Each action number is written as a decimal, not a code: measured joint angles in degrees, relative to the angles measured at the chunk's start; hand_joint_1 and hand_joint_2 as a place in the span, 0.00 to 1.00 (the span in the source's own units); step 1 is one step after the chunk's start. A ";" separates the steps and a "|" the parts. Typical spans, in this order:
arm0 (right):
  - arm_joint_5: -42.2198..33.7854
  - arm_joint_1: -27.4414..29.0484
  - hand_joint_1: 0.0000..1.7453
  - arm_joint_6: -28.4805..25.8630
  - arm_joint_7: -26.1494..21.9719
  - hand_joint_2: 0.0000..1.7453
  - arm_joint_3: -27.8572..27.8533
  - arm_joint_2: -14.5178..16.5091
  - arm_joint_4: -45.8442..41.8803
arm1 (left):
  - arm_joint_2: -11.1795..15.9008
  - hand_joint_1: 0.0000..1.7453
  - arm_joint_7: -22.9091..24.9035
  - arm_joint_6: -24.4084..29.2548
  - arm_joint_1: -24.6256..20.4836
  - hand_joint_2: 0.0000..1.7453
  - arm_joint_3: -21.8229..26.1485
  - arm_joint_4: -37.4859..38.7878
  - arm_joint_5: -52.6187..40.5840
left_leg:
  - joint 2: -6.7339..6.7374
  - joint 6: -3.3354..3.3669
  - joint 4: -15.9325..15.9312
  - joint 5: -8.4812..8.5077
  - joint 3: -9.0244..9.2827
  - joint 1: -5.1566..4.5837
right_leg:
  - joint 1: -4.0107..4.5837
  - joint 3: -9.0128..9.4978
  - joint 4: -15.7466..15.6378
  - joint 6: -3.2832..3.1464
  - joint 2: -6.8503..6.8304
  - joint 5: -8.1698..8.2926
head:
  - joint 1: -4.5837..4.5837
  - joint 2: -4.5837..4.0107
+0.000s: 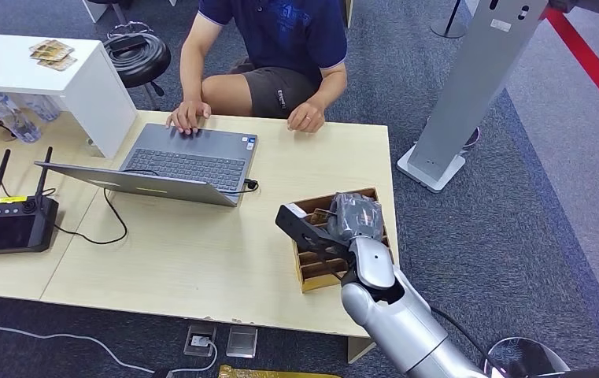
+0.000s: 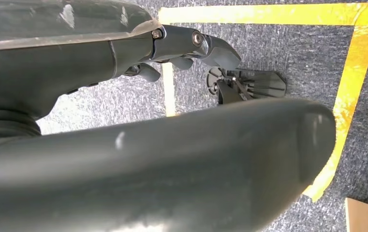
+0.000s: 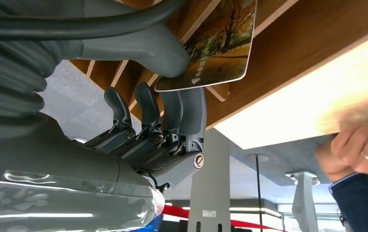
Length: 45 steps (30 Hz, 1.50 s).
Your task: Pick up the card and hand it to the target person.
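The card (image 3: 215,46), an autumn-tree picture with a printed strip at one short end, sat in the wooden slotted box (image 1: 312,276) at the table's (image 1: 201,260) near right corner, that strip end toward the hand. The right hand (image 3: 162,96) reached down over the box, thumb pressed on the card's face and fingers (image 3: 191,111) behind, pinching it. The left hand (image 2: 182,48) hung over the carpet with fingers curled and nothing in them, while the person (image 1: 280,39) sat across the table from the box.

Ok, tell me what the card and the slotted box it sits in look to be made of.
Card: probably glossy plastic or coated stock; thin, rounded corners, printed with an autumn tree photo, pinched by the right hand.
Slotted box: looks like wood or thin plywood; brown faces, paler cut edges, flat dividers. Grain is hard to make out.
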 joint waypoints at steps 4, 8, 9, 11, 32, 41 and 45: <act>-0.19 0.65 0.79 -1.72 -1.61 1.00 -0.62 -0.32 -1.05 | 0.00 0.00 0.00 0.00 0.01 0.00 0.00 0.00 0.12 | 0.00 0.00 0.00 0.00 0.00 0.00 | 0.00 0.00 0.00 0.00 0.00 0.00 | 0.01 0.00; -0.19 0.71 0.79 -1.82 -1.70 1.00 -0.70 -0.35 -1.19 | 0.00 0.00 0.00 0.00 0.00 0.00 0.00 0.00 0.12 | 0.00 0.00 0.00 0.00 0.00 0.00 | 0.00 -0.01 0.00 0.00 0.00 0.00 | 0.00 0.00; -0.11 1.10 0.79 -2.19 -1.93 1.00 -1.03 -0.60 -2.41 | 0.01 0.00 0.01 0.02 0.02 0.00 0.00 0.00 0.20 | 0.00 0.00 0.00 0.00 0.00 0.00 | 0.00 -0.01 0.00 0.00 0.00 0.00 | 0.00 0.00; 0.21 2.39 0.79 -3.37 -2.62 1.00 -2.21 -1.59 -7.32 | 0.04 0.00 0.02 0.11 0.07 0.00 0.00 0.00 0.50 | 0.00 0.00 0.00 0.00 0.00 0.00 | 0.00 -0.01 0.00 0.00 0.00 0.00 | -0.02 0.00; 3.30 2.19 0.79 -6.71 -8.14 1.00 -4.84 -4.85 -22.51 | 0.31 0.00 -0.85 0.08 0.20 0.00 0.00 0.00 0.86 | 0.00 0.00 0.00 0.00 -0.08 0.00 | 0.00 0.00 0.06 -0.01 0.01 0.01 | 0.02 0.00; 4.25 -9.98 0.79 -11.01 -12.96 1.00 -2.61 -0.06 -4.52 | 0.31 0.00 0.05 0.26 -0.20 0.00 0.00 0.00 0.44 | -0.06 0.00 0.00 0.08 -0.13 0.00 | 0.00 -0.04 0.11 -0.04 -0.07 0.03 | -0.03 0.00; 5.51 -13.48 0.79 -13.03 -13.78 1.00 -1.21 2.60 3.87 | 0.31 0.00 0.86 1.30 -0.23 0.00 -0.01 0.00 0.70 | -0.06 0.00 0.00 0.08 -0.15 0.00 | 0.00 -0.06 0.11 -0.04 -0.07 0.03 | -0.02 0.00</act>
